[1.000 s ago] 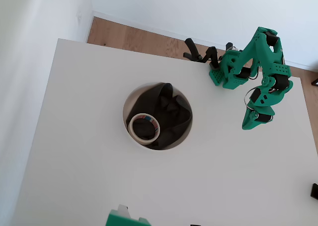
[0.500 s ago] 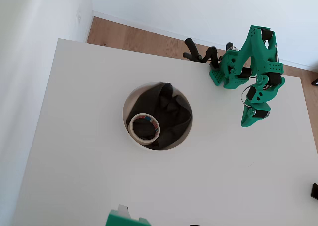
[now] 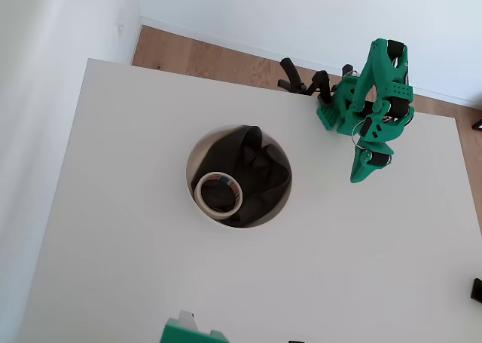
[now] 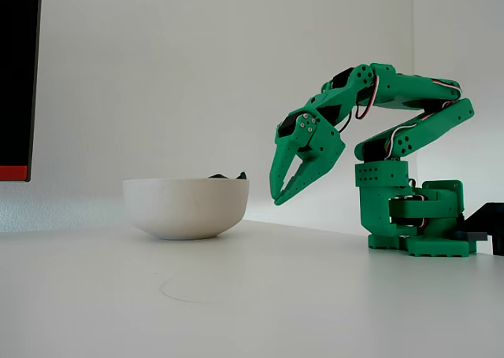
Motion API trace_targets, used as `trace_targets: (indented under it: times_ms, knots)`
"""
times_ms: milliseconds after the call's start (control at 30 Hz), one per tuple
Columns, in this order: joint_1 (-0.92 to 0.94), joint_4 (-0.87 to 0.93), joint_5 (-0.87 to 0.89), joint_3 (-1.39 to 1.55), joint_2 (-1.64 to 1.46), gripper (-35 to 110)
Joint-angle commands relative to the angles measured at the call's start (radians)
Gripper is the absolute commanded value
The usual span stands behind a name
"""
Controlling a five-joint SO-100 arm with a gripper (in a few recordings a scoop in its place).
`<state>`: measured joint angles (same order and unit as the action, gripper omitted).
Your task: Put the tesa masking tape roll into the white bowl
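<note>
Tesa masking tape roll, a thin cream ring, lies on crumpled dark cloth inside the round white bowl. Green plastic jaws hang shut and empty, well away above the smooth white table.

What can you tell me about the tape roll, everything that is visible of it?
The tesa masking tape roll is a thin cream-white ring with a red and blue printed core. In the overhead view it lies flat inside the white bowl, near the lower-left rim, resting on the dark cloth that shows through its hole. The green tool hangs well apart from it, to the right.
</note>
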<state>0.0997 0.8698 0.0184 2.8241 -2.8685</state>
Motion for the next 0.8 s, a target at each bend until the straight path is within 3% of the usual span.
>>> trace_targets:
  times_ms: [0, 100, 767]
  knots:
    - [0.005, 0.123, 0.011, 0.058, -0.288, -8]
    - [0.002, 0.244, 0.008, 0.121, -0.517, -8]
    - [0.009, 0.321, 0.020, 0.123, -0.520, -8]
